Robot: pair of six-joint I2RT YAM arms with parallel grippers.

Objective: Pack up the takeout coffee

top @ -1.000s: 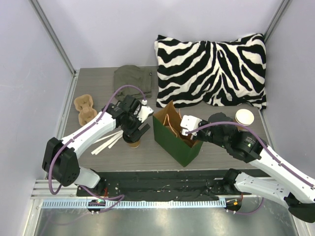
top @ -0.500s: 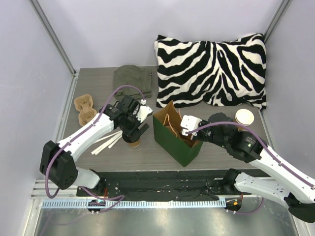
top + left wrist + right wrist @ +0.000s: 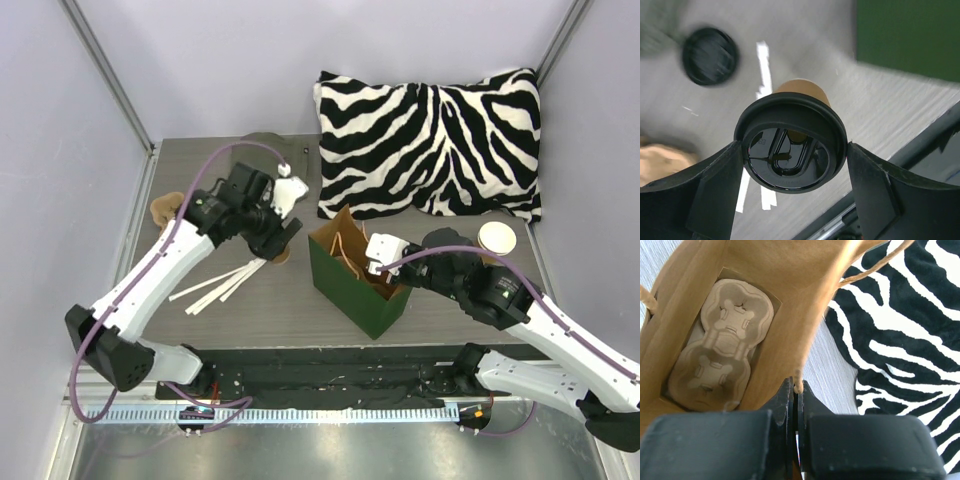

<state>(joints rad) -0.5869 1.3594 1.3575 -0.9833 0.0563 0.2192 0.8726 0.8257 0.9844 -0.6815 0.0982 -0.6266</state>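
The takeout coffee [image 3: 790, 150], a tan paper cup with a black lid, hangs above the table. My left gripper [image 3: 792, 167] is shut on it, one finger on each side of the lid. In the top view the coffee [image 3: 281, 254] shows under the left gripper [image 3: 275, 238], just left of the green bag [image 3: 355, 285]. My right gripper [image 3: 797, 390] is shut on the bag's paper rim, and it [image 3: 385, 268] stands over the bag's open mouth. Inside the bag [image 3: 790, 290] a tan pulp tray [image 3: 720, 345] lies flat.
A zebra pillow [image 3: 430, 145] fills the back right. A lidless tan cup [image 3: 497, 238] stands at the right edge. White stir sticks [image 3: 215, 285] lie left of the bag, a second pulp tray [image 3: 165, 205] is at the far left, and a loose black lid [image 3: 709, 55] rests on the table.
My left arm has risen and swung back and away from the table's front, lifting the coffee off the spot by the stir sticks. The right arm has not moved.
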